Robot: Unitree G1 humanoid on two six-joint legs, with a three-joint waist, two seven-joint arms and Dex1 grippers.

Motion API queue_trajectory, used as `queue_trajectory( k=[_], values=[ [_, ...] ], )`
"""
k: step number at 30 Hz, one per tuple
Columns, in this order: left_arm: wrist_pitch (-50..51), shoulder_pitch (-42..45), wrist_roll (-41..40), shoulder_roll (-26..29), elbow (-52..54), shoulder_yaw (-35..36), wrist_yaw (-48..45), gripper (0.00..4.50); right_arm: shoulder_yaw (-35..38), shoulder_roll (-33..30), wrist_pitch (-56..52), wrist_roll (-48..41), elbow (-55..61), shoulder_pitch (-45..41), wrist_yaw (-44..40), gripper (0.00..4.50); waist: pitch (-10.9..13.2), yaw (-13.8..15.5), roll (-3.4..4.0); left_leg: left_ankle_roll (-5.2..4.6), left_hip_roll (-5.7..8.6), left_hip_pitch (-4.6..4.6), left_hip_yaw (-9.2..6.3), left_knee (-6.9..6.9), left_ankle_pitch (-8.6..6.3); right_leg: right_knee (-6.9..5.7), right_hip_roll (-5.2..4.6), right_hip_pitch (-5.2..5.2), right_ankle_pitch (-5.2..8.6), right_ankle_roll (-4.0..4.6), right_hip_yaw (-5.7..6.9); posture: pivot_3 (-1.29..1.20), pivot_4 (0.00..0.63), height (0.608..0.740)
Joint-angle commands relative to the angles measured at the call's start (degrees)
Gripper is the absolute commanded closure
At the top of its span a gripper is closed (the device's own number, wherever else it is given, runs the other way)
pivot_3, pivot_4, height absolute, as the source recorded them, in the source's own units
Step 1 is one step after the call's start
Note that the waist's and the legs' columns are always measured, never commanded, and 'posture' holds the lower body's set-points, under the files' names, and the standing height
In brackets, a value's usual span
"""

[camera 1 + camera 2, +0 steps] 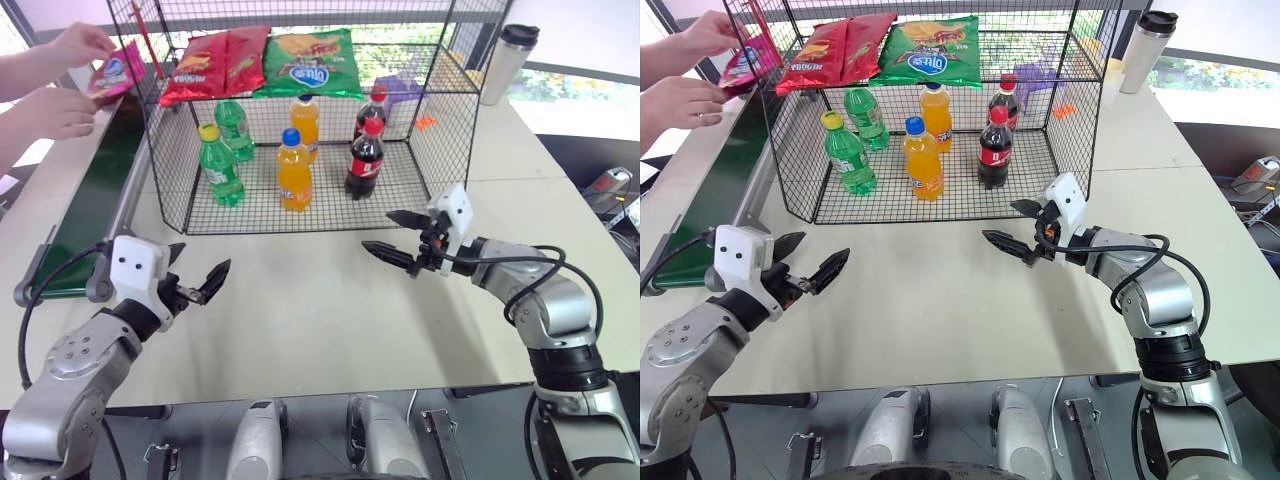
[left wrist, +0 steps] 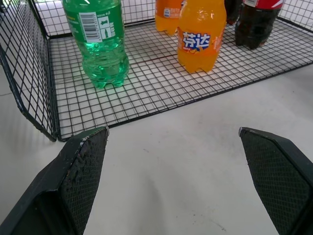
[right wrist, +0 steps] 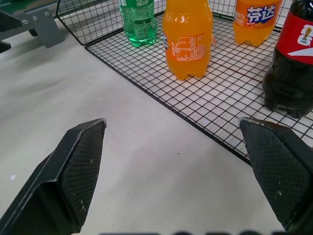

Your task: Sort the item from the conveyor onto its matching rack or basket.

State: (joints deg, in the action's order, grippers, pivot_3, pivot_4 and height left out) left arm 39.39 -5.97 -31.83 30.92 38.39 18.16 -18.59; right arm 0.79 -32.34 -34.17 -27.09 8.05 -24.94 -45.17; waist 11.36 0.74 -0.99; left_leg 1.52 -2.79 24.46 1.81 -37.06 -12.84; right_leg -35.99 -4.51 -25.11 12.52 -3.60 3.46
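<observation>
A person's hands (image 1: pixel 60 80) hold the magenta-pink snack bag, the item (image 1: pixel 113 72), over the far end of the dark green conveyor (image 1: pixel 95 195) at the table's left. The black wire rack (image 1: pixel 300 120) stands mid-table, with chip bags on its mesh top shelf and bottles on its floor. My left gripper (image 1: pixel 198 275) hovers open and empty over the white table, just right of the conveyor's near end. My right gripper (image 1: pixel 392 236) is open and empty too, in front of the rack's right front corner. Both wrist views look between spread fingers (image 2: pixel 80 171) toward the rack's bottles.
Two red chip bags (image 1: pixel 215 62) and a green one (image 1: pixel 310 60) lie on the rack's top. Green (image 1: pixel 218 165), orange (image 1: pixel 293 170) and cola (image 1: pixel 364 158) bottles stand inside. A travel mug (image 1: pixel 508 62) stands at the back right. Bare table (image 1: pixel 300 300) spreads between my grippers.
</observation>
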Motion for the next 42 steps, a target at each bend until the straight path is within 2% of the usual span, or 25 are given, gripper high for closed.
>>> queue_trajectory(
  k=[1, 10, 15, 18, 19, 21, 23, 25, 31, 42],
  values=[
    [-1.17, 0.59, 0.46, -0.04, 1.16, -0.39, -0.23, 0.04, 0.47, 0.44, 1.26, 0.29, 0.38, -0.77, 0.10, 0.00, 0.00, -0.01, 0.00, 0.00, 0.00, 0.00, 0.00, 0.00, 0.00, 0.00, 0.00, 0.00, 0.00, 0.00, 0.00, 0.00, 0.150, 0.740],
    [-0.42, -0.25, 2.23, 0.70, 1.78, -0.58, 0.67, 0.04, 0.20, 0.73, 1.83, 0.96, -0.78, -1.28, -0.31, 0.00, 0.00, -0.01, 0.00, 0.00, 0.00, 0.00, 0.00, 0.00, 0.00, -0.01, 0.00, 0.00, 0.00, 0.00, 0.00, 0.00, 0.150, 0.740],
    [-1.02, 0.71, 3.90, 3.44, 2.97, 7.12, 2.14, 0.04, 1.22, 1.29, 0.53, -1.14, -1.09, -3.31, -0.93, 0.00, 0.00, -0.05, 0.00, 0.00, 0.00, 0.00, 0.00, 0.00, 0.00, -0.02, 0.01, -0.01, 0.00, 0.00, 0.00, 0.00, 0.150, 0.740],
    [-7.10, -4.02, 18.81, 13.16, 0.19, 15.97, 2.69, 0.04, 2.48, 3.54, -3.92, -7.47, 1.33, -7.45, -1.77, 0.00, 0.03, -0.70, -0.05, 0.00, -0.07, 0.02, 0.01, 0.03, 0.00, -0.07, 0.09, -0.13, -0.02, 0.04, 0.00, 0.00, 0.150, 0.740],
    [-10.85, -7.92, 25.39, 17.36, -1.37, 17.30, 1.40, 0.04, 2.16, 4.40, -4.85, -8.64, 1.88, -8.90, -1.69, 0.00, 0.03, -1.11, -0.06, 0.00, -0.09, 0.01, 0.02, 0.10, 0.00, -0.05, 0.11, -0.16, -0.04, 0.07, -0.01, 0.00, 0.150, 0.740],
    [-17.01, -13.18, 33.29, 22.31, -4.15, 18.37, -0.66, 0.04, 1.38, 5.47, -5.84, -9.66, 2.14, -10.88, -1.61, 0.00, -0.03, -1.33, 0.13, 0.00, -0.08, 0.01, 0.07, 0.21, 0.00, -0.02, 0.08, -0.22, -0.04, 0.08, -0.01, 0.00, 0.150, 0.740],
    [-27.52, -20.87, 47.11, 29.44, -11.05, 20.33, -0.74, 0.04, -1.42, 7.92, -6.15, -9.83, 2.40, -14.37, -1.80, 0.00, -0.03, -1.29, 0.10, 0.01, -0.05, 0.00, 0.20, 0.29, -0.01, 0.04, -0.05, -0.25, -0.02, 0.07, -0.02, 0.00, 0.150, 0.740],
    [-32.95, -23.90, 53.59, 32.29, -15.33, 21.54, 0.05, 0.04, -3.13, 9.02, -6.08, -9.13, 2.42, -16.09, -2.34, 0.00, -0.02, -1.41, 0.14, 0.02, -0.06, 0.03, 0.26, 0.32, -0.01, 0.04, -0.06, -0.36, -0.03, 0.09, -0.03, 0.00, 0.150, 0.740],
    [-40.09, -24.77, 60.88, 31.74, -24.58, 20.36, 1.97, 0.04, -9.88, 6.77, -2.76, -3.29, 4.38, -16.69, -6.08, 0.00, -0.04, -1.35, 0.11, 0.06, -0.09, 0.03, 0.46, 0.84, -0.01, 0.57, -0.24, -0.40, -0.08, 0.13, -0.03, 0.00, 0.150, 0.740],
    [-43.76, -16.86, 65.24, 28.50, -32.05, 14.08, 5.70, 0.04, -9.08, 5.62, -3.10, -2.29, 5.31, -15.77, -5.44, 0.00, -0.05, -1.49, 0.07, 0.06, -0.17, -0.01, 0.75, 0.97, -0.02, 0.54, -0.20, -0.49, -0.14, 0.01, -0.04, 0.00, 0.150, 0.740]
  ],
)
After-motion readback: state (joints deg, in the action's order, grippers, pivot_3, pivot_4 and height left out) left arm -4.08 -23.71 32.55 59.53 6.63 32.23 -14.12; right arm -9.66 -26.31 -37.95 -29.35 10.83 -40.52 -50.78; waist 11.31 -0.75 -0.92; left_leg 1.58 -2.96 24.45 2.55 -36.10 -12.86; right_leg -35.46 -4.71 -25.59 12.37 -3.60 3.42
